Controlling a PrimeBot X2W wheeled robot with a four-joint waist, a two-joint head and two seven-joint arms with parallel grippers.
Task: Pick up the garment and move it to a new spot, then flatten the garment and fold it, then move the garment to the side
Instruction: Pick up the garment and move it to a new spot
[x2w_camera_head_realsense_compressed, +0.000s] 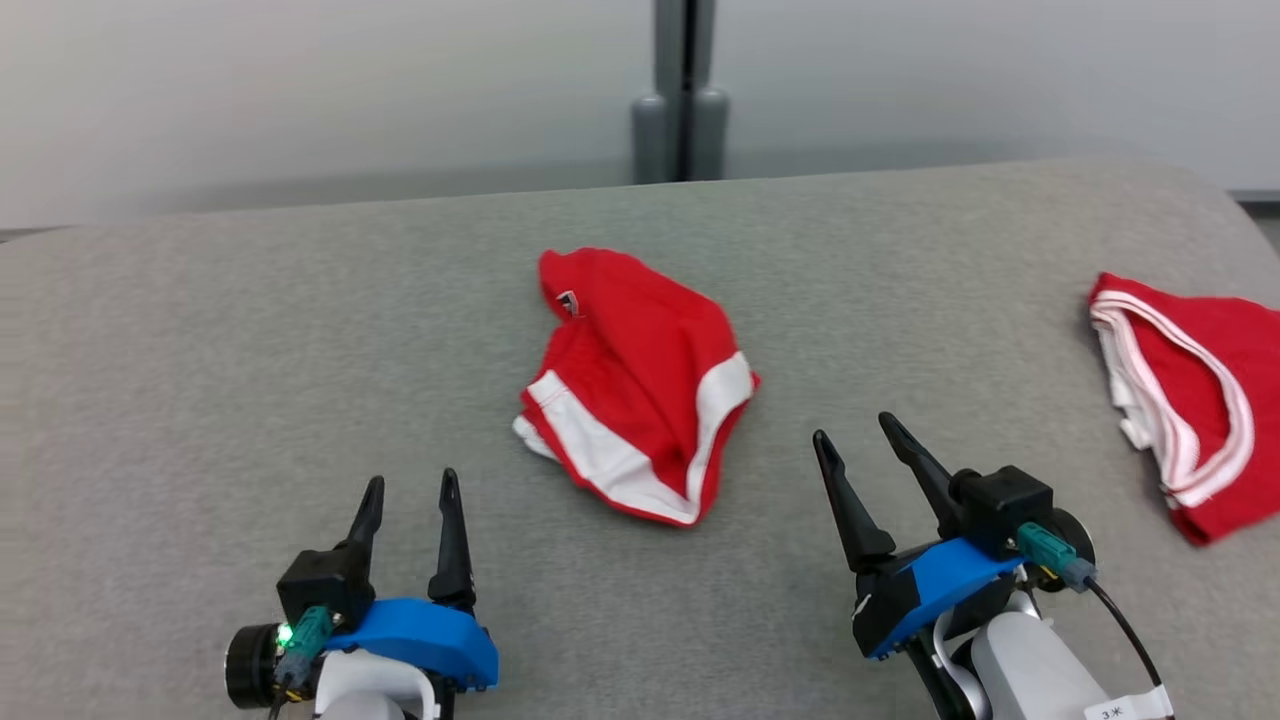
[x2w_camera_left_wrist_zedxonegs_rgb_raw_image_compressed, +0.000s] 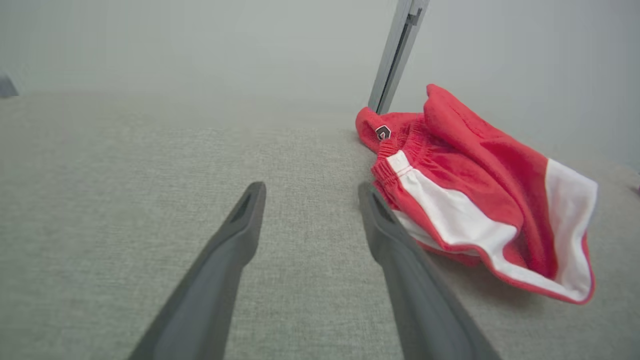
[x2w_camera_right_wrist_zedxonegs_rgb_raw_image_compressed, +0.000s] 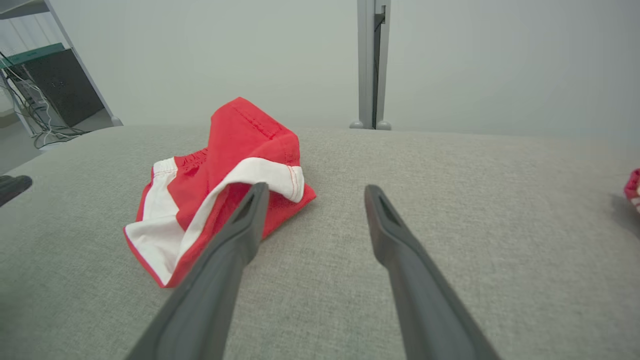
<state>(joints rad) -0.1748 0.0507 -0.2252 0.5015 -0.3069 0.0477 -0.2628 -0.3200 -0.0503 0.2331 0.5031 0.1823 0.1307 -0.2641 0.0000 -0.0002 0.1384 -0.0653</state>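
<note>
A red garment with white trim (x2w_camera_head_realsense_compressed: 635, 385) lies crumpled on the grey padded table (x2w_camera_head_realsense_compressed: 250, 350), near its middle. My left gripper (x2w_camera_head_realsense_compressed: 410, 498) stands open at the lower left, apart from the cloth, with nothing between its fingers. My right gripper (x2w_camera_head_realsense_compressed: 855, 432) stands open at the lower right, also empty. In the left wrist view the garment (x2w_camera_left_wrist_zedxonegs_rgb_raw_image_compressed: 475, 200) lies to the right of my gripper (x2w_camera_left_wrist_zedxonegs_rgb_raw_image_compressed: 311, 190), close by the right finger. In the right wrist view the garment (x2w_camera_right_wrist_zedxonegs_rgb_raw_image_compressed: 220, 185) lies to the left, behind the left finger of that gripper (x2w_camera_right_wrist_zedxonegs_rgb_raw_image_compressed: 316, 192).
A second red and white garment (x2w_camera_head_realsense_compressed: 1190, 400) lies at the table's right edge. A grey post (x2w_camera_head_realsense_compressed: 685, 90) stands behind the table's far edge. A shelf with cables (x2w_camera_right_wrist_zedxonegs_rgb_raw_image_compressed: 35, 95) shows beyond the table's left end in the right wrist view.
</note>
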